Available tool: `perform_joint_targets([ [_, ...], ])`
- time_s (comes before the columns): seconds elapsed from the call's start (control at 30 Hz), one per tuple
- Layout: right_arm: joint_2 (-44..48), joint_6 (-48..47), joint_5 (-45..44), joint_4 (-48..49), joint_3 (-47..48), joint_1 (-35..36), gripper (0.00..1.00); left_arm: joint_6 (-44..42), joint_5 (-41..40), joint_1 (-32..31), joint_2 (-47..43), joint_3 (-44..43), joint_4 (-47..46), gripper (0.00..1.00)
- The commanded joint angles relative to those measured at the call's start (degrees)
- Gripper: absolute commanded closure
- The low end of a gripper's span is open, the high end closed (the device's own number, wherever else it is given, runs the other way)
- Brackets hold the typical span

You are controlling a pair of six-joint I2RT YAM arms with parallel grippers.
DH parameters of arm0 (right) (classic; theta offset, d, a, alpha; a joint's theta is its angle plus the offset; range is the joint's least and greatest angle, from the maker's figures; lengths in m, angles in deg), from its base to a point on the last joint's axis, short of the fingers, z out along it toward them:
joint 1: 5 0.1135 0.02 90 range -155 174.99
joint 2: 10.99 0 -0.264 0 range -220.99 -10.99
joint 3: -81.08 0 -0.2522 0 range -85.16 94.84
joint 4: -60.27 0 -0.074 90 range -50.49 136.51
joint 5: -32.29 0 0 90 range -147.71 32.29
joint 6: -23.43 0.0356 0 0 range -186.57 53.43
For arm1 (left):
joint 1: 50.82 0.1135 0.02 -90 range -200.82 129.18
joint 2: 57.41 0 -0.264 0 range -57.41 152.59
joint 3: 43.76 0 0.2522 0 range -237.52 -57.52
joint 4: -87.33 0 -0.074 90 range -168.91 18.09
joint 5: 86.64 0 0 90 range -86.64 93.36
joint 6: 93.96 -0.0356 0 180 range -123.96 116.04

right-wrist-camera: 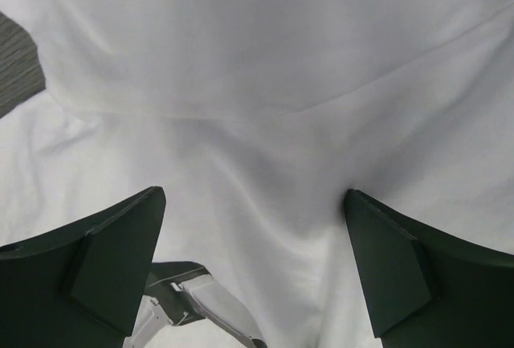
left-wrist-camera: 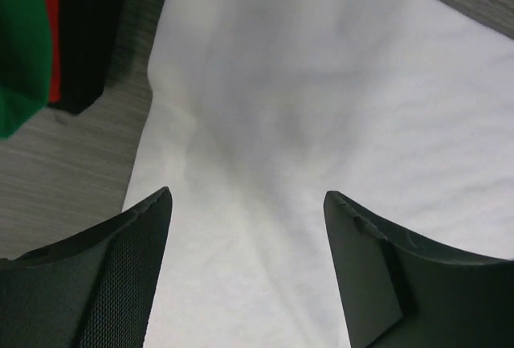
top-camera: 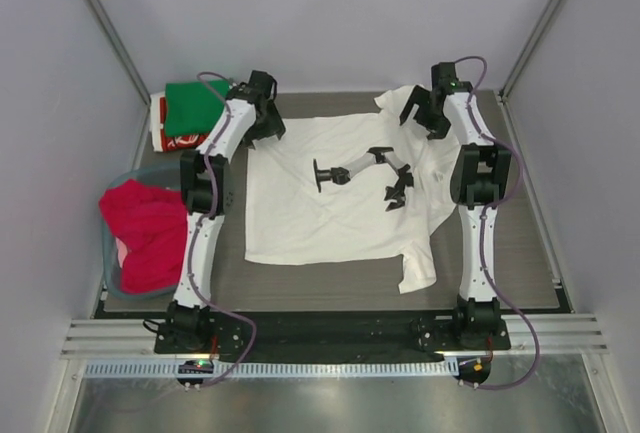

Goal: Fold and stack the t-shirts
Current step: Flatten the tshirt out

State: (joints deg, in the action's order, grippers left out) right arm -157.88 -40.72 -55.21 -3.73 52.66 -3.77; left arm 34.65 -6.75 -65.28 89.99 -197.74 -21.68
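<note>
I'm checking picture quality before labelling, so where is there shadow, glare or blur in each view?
Top view: even light, sharp, a dull sheen on the metal floor in front. Left wrist: a soft grey shadow on the white shirt between the jaws; the green shirt in the corner is blurred. Right wrist: the white shirt fills most of it, soft shadows in its folds, no glare.
</note>
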Motion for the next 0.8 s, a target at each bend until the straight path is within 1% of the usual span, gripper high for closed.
perform_joint_targets([
  [0.0, 9.92, -0.53, 4.71, 3.91, -3.42, 0.35, 0.0, 0.5, 2.98, -1.27, -12.72, 4.84, -1.32, 0.23],
  [0.03, 12.04, -0.62, 4.27, 3.83, -4.74, 0.35, 0.0, 0.59, 3.6, -1.62, -15.7, 10.7, -2.9, 0.22],
  [0.07, 13.89, -1.14, 3.83, 3.83, -6.93, 0.35, 0.0, 0.85, 3.95, -2.06, -19.73, 12.33, -4.05, 0.22],
  [0.1, 18.09, -1.24, 3.22, 3.66, -8.25, 0.35, 0.0, 0.85, 3.87, -3.02, -21.6, 13.56, -3.8, 0.22],
  [0.13, 20.39, -1.5, 1.12, 3.57, -9.75, 0.35, 0.0, 0.68, 3.61, -3.64, -23.01, 14.79, -2.4, 0.22],
  [0.2, 25.4, -1.41, -2.04, 3.13, -15.8, 0.26, 0.0, 0.06, 2.47, -6.1, -27.5, 16.55, -0.9, 0.22],
  [0.23, 30.3, -1.06, -6.94, 2.43, -18.44, 0.26, 0.0, -0.11, 1.59, -6.98, -29.08, 17.78, -0.37, 0.22],
  [0.27, 33.39, -0.45, -9.42, 1.9, -24.55, 0.09, 0.0, -0.2, 1.41, -7.94, -30.92, 21.79, -0.45, 0.22],
  [0.3, 36.12, 1.47, -11.1, 1.46, -28.27, 0.0, 0.0, 0.23, 1.23, -9.78, -34.33, 24.1, -0.89, 0.22],
  [0.33, 41.89, 2.27, -12.16, 1.55, -32.4, -0.27, 0.0, 0.93, 1.32, -10.67, -36.28, 27.16, -2.03, 0.23],
  [0.37, 44.64, 3.24, -13.21, 1.72, -40.53, -0.53, 0.0, 1.38, 1.67, -11.46, -38.13, 33.03, -3.08, 0.23],
  [0.4, 47.02, 5.33, -13.23, 1.72, -44.7, -2.53, 0.0, 2.86, 2.02, -12.86, -39.88, 36.91, -4.22, 0.23],
  [0.43, 49.83, 6.49, -13.14, 2.07, -48.83, -3.51, 0.01, 3.57, 2.2, -13.48, -43.56, 40.17, -6.5, 0.24],
  [0.47, 54.38, 7.28, -11.22, 2.68, -57.31, -5.52, 0.01, 4.27, 2.72, -14.01, -45.16, 43.34, -7.74, 0.24],
  [0.5, 57.04, 7.9, -9.55, 4.69, -61.57, -6.59, 0.04, 5.15, 3.07, -14.89, -46.74, 49.72, -8.97, 0.24],
  [0.53, 59.15, 8.77, -8.14, 5.75, -65.62, -7.47, 0.07, 6.38, 3.43, -15.33, -49.19, 52.22, -10.98, 0.25],
  [0.57, 62.92, 8.96, -4.56, 6.9, -72.88, -9.04, 0.12, 6.82, 3.86, -16.03, -50.18, 54.85, -11.7, 0.25],
  [0.6, 64.35, 9.31, -3.39, 8.56, -76.09, -9.67, 0.14, 7.09, 3.96, -16.39, -50.88, 58.27, -12.14, 0.25],
  [0.63, 65.58, 9.66, -1.38, 9.27, -81.34, -10.02, 0.18, 7.27, 3.96, -16.74, -51.93, 59.87, -12.75, 0.25],
  [0.67, 67.85, 9.66, 0.12, 10.15, -83.57, -10.28, 0.21, 7.27, 3.7, -17.0, -52.29, 60.94, -12.85, 0.25],
  [0.77, 69.72, 10.1, 5.22, 13.49, -89.99, -10.38, 0.23, 7.27, 3.43, -17.09, -53.96, 65.68, -13.81, 0.25],
])
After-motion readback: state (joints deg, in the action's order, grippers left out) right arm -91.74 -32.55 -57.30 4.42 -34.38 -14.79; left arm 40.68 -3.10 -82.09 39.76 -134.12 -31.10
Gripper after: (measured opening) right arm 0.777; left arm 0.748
